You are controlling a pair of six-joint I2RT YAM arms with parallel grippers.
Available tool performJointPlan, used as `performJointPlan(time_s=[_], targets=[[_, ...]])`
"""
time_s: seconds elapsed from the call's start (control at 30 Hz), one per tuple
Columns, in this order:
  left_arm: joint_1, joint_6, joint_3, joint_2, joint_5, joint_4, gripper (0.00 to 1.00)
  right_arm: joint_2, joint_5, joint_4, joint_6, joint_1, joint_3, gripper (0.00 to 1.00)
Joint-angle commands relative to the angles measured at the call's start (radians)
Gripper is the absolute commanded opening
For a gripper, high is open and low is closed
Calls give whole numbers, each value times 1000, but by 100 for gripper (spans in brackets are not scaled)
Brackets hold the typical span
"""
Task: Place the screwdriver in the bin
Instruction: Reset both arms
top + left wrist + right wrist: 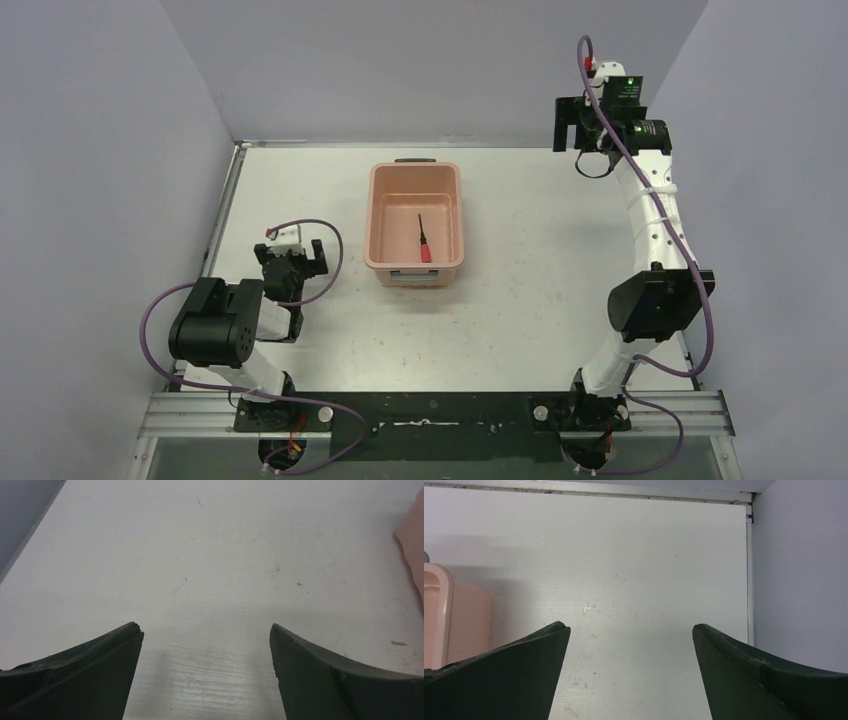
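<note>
Table (520,300) white, lightly scuffed. Bin (372,215) sits mid-table, between the two arms. Left gripper (206,630): fingers spread wide, holding nothing, low over the table to the bin's left. Right gripper (630,627): likewise wide apart and empty, near the far right corner. Screwdriver (424,240) lies on the bin's floor, red handle toward the arms.

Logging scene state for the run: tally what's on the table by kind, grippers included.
Bin: 1, the salmon-pink bin
Screwdriver: 1, the red-handled screwdriver, lying inside the bin
Gripper: 2, the left gripper and the right gripper, both open and holding nothing
Total: 4
</note>
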Motion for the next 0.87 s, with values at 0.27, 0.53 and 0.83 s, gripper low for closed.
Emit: performJointPlan(time_s=[0.27, 0.53, 0.83], targets=[[-2, 8, 23, -3, -1, 25, 97, -141, -16, 134, 35, 9, -159, 100], [-2, 7, 23, -4, -1, 24, 97, -157, -25, 150, 41, 9, -169, 100], [-2, 8, 23, -4, -1, 25, 97, -125, -5, 123, 66, 11, -136, 100]])
